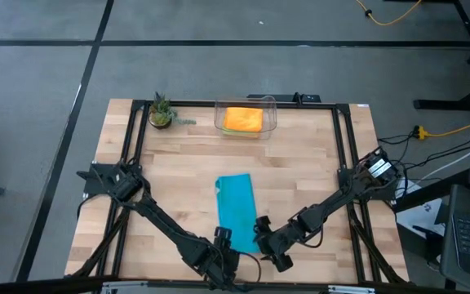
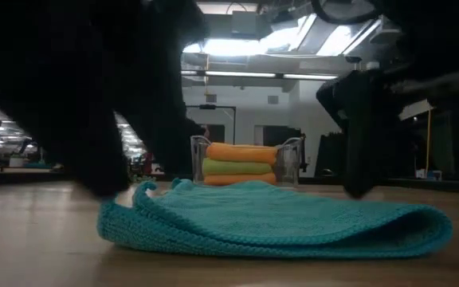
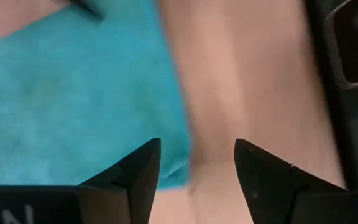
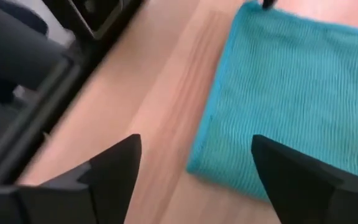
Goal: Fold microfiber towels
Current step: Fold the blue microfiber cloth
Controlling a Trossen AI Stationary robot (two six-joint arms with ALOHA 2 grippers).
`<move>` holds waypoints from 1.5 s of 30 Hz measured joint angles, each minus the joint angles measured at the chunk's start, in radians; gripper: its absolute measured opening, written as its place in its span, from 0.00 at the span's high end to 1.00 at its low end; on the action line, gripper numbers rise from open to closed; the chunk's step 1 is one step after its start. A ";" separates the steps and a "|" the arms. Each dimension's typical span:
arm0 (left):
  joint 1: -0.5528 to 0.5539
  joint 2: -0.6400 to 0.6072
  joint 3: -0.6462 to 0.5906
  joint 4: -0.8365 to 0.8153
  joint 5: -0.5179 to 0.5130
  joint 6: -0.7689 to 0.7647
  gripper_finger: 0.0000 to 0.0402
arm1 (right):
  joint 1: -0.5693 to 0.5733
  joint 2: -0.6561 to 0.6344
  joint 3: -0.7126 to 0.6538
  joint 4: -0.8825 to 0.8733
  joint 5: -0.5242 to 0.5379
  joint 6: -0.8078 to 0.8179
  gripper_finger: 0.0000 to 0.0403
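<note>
At the desk's (image 1: pixel 178 163) near edge, both spread claws — left claw (image 1: pixel 221 242), right claw (image 1: pixel 265 237) — flank your teal towel's (image 1: pixel 237 208) near end; it runs lengthwise away.

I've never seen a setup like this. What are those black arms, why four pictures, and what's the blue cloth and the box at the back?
Two robot arms work at a wooden table. One camera looks down from above, one sits at table height, and one rides on each wrist.

A teal towel, folded over, lies near the front edge. The left gripper and right gripper sit at its near end, both open, holding nothing.

At the back, a clear bin holds orange and green folded towels. Beside it stands a small potted plant.
</note>
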State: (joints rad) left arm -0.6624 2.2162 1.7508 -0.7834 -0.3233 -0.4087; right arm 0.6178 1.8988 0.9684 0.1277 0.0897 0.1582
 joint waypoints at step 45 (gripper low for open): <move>0.037 0.057 -0.077 0.058 -0.014 0.001 0.99 | 0.008 0.062 0.001 -0.037 0.085 0.038 0.77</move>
State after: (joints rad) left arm -0.6250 2.2730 1.6737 -0.7251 -0.3368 -0.4080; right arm 0.6256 1.9610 0.9699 0.0910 0.1748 0.1964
